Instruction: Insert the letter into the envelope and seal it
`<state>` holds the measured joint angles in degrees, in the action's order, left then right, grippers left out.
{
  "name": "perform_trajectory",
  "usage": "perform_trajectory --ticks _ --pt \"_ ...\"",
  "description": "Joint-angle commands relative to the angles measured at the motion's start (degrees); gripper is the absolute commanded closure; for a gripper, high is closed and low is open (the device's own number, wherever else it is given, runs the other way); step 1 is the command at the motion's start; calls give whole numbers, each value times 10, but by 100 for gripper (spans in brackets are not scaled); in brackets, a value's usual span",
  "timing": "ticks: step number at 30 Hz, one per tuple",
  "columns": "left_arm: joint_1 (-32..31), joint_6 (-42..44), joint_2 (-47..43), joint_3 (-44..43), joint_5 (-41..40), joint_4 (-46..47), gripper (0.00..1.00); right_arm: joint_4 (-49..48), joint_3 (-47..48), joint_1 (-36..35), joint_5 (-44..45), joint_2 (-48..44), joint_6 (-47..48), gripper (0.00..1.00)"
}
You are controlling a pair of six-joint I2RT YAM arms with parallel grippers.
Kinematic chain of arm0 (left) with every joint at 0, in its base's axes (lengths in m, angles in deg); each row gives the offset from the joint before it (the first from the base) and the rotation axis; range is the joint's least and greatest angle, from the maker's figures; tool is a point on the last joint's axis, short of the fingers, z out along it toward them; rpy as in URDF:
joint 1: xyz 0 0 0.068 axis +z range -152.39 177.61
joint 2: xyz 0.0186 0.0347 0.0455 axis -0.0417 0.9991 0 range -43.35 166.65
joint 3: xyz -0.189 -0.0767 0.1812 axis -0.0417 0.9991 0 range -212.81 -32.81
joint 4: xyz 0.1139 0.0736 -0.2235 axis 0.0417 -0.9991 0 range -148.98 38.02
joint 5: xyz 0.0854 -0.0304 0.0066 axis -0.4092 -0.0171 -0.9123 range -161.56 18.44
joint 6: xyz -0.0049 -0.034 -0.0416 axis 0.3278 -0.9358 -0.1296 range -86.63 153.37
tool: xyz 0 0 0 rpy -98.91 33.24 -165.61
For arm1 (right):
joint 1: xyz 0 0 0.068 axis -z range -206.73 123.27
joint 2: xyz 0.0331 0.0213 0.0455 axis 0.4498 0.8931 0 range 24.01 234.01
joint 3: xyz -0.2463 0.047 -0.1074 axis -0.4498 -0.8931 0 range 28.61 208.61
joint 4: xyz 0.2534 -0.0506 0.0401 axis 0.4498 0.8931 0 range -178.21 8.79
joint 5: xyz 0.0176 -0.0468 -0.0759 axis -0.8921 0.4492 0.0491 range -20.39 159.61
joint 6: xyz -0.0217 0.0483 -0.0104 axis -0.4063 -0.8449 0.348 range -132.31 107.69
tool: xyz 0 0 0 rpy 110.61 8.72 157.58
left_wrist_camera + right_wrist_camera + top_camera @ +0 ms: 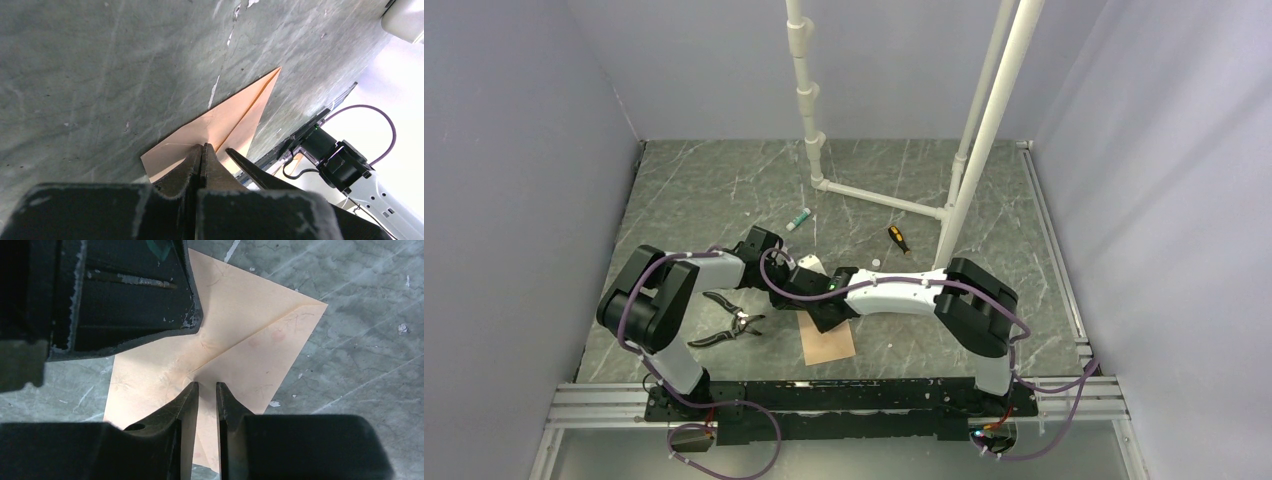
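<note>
- The pinkish-tan kraft paper envelope (832, 345) lies flat on the dark grey marbled tabletop (704, 190), just beyond the arms' bases and midway between them. Its far edge is hidden under the two wrists.
- Seen close by the right wrist, the envelope (260, 355) shows straight diagonal seam lines running to a meeting point near its middle, one sharp corner, and faint creases and smudges on the paper.
- The right gripper (205, 386) hangs over that seam meeting point. Its jaws stand slightly apart, and bare paper shows through the narrow gap.
- The left gripper (202, 146) has its jaws pressed together, with the tip resting on the envelope (220, 120) close beside one dark finger (245, 162) of the right arm.
- Black-handled pliers (729, 326) lie left of the envelope, near it.
- Beyond the envelope and to its right lies a small orange-and-black screwdriver (897, 238).
- Beyond the envelope and to its left lies a green-and-white marker (798, 219).
- Farthest from the envelope stands a white plastic pipe frame (879, 198).
</note>
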<state>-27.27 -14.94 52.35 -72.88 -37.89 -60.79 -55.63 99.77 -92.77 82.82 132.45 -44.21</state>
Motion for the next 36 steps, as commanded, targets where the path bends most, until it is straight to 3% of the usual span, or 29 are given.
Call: perform_trajectory --ticks 1,8,17,30,36 --pt "-11 28 40 32 -73 -43 98 38 7 1 26 18 -9 77" --pt "-10 30 44 32 -72 -43 97 64 3 1 27 27 -39 76" --pt "-3 34 42 34 -72 -45 97 -22 -55 0 -20 -4 8 72" --pt "2 34 49 36 -69 -39 97 24 -68 -8 -15 -21 11 73" --pt "2 33 51 37 -68 -36 98 34 -30 -7 11 -14 -1 75"
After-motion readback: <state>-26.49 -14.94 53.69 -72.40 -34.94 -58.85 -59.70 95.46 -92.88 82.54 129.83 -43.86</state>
